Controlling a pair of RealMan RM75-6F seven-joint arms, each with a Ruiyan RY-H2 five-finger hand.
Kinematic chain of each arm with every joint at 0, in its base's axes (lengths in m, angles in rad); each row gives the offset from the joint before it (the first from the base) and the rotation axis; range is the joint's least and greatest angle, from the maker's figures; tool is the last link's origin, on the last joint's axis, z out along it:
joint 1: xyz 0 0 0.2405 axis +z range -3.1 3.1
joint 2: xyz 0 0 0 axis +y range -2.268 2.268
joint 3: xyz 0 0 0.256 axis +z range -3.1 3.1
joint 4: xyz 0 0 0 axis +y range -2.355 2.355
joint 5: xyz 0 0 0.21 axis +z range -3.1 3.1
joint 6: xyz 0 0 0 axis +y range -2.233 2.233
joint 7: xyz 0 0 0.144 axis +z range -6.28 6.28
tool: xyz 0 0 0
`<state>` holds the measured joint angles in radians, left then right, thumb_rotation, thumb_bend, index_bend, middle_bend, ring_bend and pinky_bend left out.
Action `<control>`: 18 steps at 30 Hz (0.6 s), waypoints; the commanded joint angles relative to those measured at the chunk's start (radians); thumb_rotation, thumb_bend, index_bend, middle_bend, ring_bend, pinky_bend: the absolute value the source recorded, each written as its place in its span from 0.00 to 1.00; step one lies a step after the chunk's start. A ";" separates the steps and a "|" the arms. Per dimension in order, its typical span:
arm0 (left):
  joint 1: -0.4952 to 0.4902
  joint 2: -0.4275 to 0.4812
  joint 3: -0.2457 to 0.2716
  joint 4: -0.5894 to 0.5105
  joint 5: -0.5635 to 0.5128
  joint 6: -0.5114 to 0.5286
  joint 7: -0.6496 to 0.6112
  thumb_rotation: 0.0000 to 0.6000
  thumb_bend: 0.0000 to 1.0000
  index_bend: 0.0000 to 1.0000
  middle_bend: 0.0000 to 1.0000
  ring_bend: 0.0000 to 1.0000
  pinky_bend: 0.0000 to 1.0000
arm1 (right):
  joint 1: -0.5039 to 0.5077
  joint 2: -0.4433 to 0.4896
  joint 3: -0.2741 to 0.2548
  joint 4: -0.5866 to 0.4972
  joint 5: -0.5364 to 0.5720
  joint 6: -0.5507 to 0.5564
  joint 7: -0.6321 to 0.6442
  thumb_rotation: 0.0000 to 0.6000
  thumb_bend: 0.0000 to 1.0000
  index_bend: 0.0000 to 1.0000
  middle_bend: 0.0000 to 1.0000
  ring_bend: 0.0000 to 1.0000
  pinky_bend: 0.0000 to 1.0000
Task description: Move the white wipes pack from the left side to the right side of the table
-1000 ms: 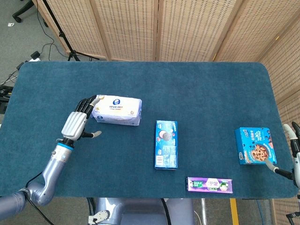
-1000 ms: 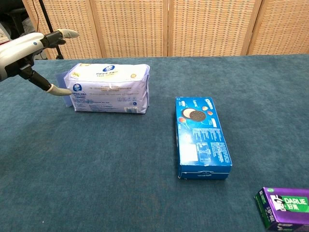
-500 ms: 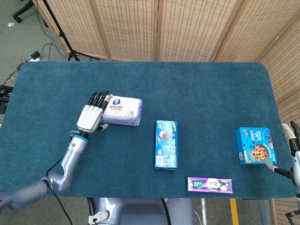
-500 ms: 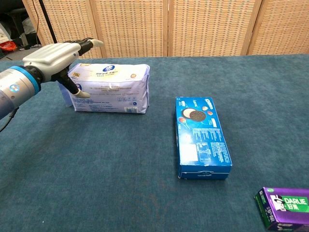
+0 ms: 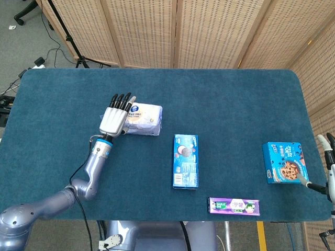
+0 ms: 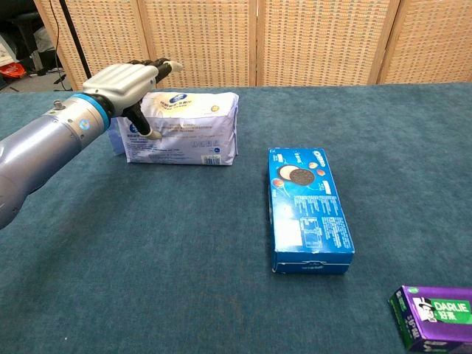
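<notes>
Left of frame centre, the left hand [image 5: 115, 117] is open against the white soft plastic wipes pack [image 5: 145, 120], fingers [image 6: 164, 66] lying over its top, thumb on its near face.

Left robot hand [image 5: 115, 116]: white back shell, black fingers with pale tips, blue wrist ring, smooth silver-grey arm with thin black cable.

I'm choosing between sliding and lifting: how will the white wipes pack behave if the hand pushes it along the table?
The wipes pack looks like a soft film wrap, so it would probably dent under the left hand rather than stay rigid. It lies broad and low, so tipping seems unlikely. The table looks like textured cloth, so it may drag or twist instead of gliding.
</notes>
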<state>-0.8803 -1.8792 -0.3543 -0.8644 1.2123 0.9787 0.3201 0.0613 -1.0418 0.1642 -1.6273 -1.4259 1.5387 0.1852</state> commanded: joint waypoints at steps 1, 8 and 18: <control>-0.057 -0.049 -0.034 0.080 -0.033 -0.040 0.006 1.00 0.00 0.00 0.00 0.00 0.00 | 0.005 -0.002 0.004 0.004 0.011 -0.009 -0.002 1.00 0.00 0.00 0.00 0.00 0.00; -0.131 -0.104 -0.071 0.187 -0.063 -0.062 0.004 1.00 0.00 0.00 0.00 0.00 0.00 | 0.011 -0.007 0.008 0.009 0.023 -0.023 -0.009 1.00 0.00 0.00 0.00 0.00 0.00; -0.033 0.023 -0.051 -0.037 -0.034 0.024 -0.119 1.00 0.00 0.00 0.00 0.00 0.00 | 0.003 0.000 0.003 0.000 0.008 -0.008 0.002 1.00 0.00 0.00 0.00 0.00 0.00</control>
<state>-0.9660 -1.9307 -0.4181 -0.7997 1.1593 0.9610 0.2485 0.0649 -1.0427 0.1687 -1.6253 -1.4155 1.5290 0.1864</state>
